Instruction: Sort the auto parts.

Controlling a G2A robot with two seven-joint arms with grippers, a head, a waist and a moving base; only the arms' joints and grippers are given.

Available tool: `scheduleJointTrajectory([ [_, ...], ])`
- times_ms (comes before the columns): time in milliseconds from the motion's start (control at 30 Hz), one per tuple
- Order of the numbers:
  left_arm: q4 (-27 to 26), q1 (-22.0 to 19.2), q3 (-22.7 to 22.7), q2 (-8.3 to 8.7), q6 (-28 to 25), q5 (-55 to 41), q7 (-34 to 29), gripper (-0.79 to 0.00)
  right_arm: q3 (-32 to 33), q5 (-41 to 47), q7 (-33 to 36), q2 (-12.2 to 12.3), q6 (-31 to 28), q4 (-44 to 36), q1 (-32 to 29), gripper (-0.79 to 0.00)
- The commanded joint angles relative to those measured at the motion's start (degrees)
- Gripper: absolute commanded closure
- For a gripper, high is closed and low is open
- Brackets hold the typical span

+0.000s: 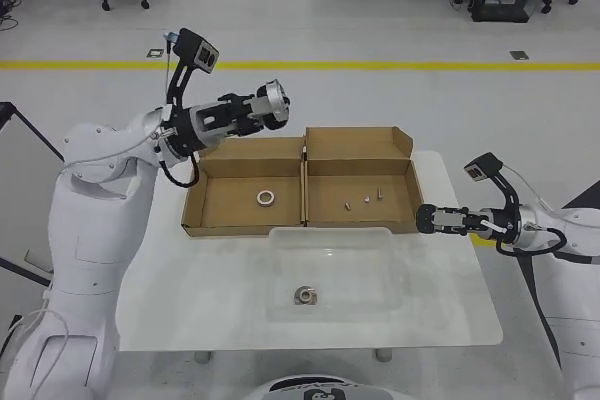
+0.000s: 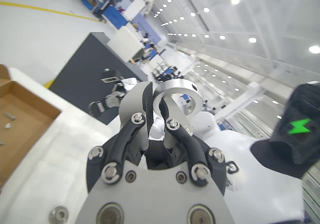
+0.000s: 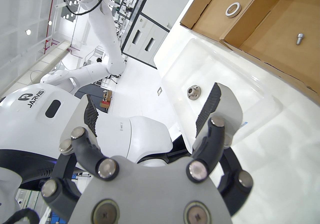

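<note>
Left gripper (image 2: 155, 102) clamps one ring (image 2: 180, 84); right gripper (image 3: 152, 94) agape; second ring (image 1: 266, 197), three bolts (image 1: 378, 193) boxed; one flange (image 1: 305, 294) in tray (image 1: 330, 231).

A pale grey floor (image 1: 380, 30) carries a yellow line (image 1: 380, 66) crossing at twelve o'clock beyond the white bench (image 1: 450, 300). Rows of round ceiling lights (image 2: 235, 1) shine overhead, and blue racks (image 2: 110, 12) stand far off.
</note>
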Motion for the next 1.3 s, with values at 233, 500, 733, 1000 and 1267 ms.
scheduleJointTrajectory([
  [233,1.4,-2.4,3.7,1.46,9.7,25.5,-1.5,0.000,0.0,0.0,0.0,0.0,0.0,0.0,0.0,-0.785],
  [500,3.0,-4.3,7.7,1.96,14.9,37.6,-3.2,0.000,0.0,0.0,0.0,0.0,0.0,0.0,0.0,-0.785],
  [733,3.0,-4.3,7.7,1.96,14.9,37.6,-3.2,0.000,0.0,0.0,0.0,0.0,0.0,0.0,0.0,-0.785],
  [1000,8.5,-9.0,18.5,1.08,29.0,56.8,-4.6,0.000,0.0,0.0,0.0,0.0,0.0,0.0,0.0,-0.785],
  [1267,21.7,-16.8,33.1,-3.35,40.5,64.8,-8.3,0.000,0.0,0.0,0.0,0.0,0.0,0.0,0.0,-0.785],
])
